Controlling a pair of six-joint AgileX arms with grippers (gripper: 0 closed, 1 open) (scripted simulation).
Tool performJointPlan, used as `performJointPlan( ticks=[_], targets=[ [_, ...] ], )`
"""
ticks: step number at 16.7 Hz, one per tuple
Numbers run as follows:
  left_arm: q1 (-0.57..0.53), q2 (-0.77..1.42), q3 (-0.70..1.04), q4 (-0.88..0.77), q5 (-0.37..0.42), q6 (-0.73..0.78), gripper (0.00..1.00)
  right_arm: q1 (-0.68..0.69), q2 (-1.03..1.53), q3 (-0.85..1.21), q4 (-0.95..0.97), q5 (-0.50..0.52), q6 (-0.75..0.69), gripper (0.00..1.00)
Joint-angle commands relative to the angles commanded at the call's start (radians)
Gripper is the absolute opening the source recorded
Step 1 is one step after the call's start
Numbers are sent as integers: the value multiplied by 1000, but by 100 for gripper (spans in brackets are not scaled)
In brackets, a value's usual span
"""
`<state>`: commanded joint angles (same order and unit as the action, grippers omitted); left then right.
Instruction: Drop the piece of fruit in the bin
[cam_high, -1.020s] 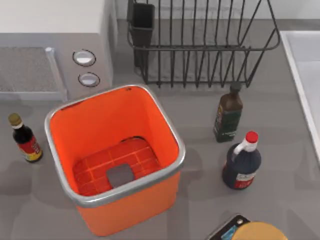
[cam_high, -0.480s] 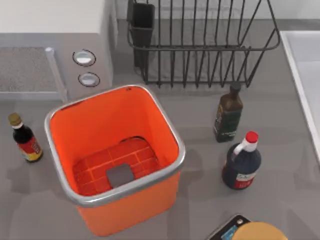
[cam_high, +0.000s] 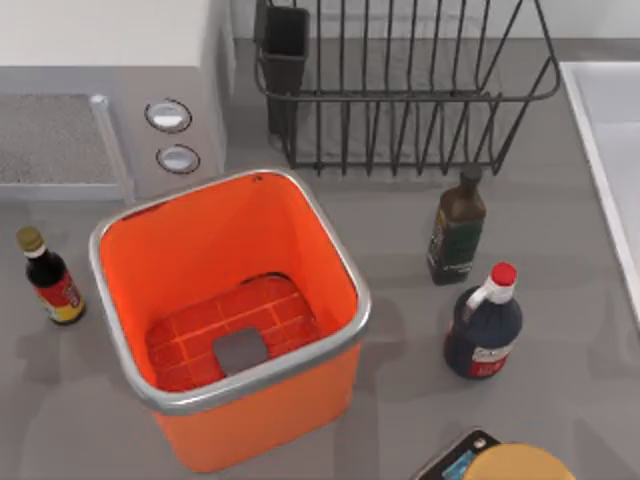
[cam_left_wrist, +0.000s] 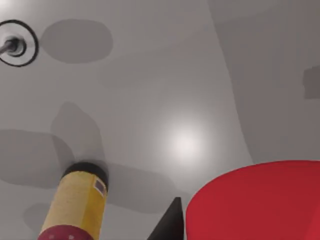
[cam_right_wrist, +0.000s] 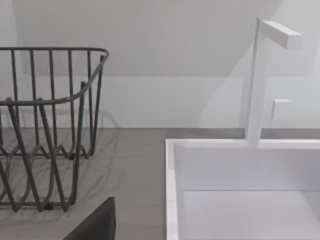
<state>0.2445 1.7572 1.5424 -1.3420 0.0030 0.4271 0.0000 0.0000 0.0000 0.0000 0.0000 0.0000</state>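
Close under the left wrist camera, the piece of fruit (cam_left_wrist: 260, 200) looks smooth, round and slippery—best pinched across its middle—though whether the left gripper clasps it I cannot tell.

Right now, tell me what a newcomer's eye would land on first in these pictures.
The big orange bin with its silver rim, standing open near the table's middle in the top view, with nothing lying on its gridded floor. Next, the red piece of fruit looming close in the left wrist view. Behind the bin, the black wire rack.

No text can be read — the bottle labels are illegible.
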Motion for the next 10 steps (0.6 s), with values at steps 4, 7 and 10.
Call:
performJointPlan(
  ticks=[4, 7, 10],
  targets=[
    [-73, -62, -26, 41, 28, -184, 0, 0, 0, 0, 0, 0, 0, 100],
    [-155, -107, -56, 77, 55, -427, 0, 0, 0, 0, 0, 0, 0, 100],
    [-248, -138, -83, 107, 83, -732, 0, 0, 0, 0, 0, 0, 0, 100]
  ],
)
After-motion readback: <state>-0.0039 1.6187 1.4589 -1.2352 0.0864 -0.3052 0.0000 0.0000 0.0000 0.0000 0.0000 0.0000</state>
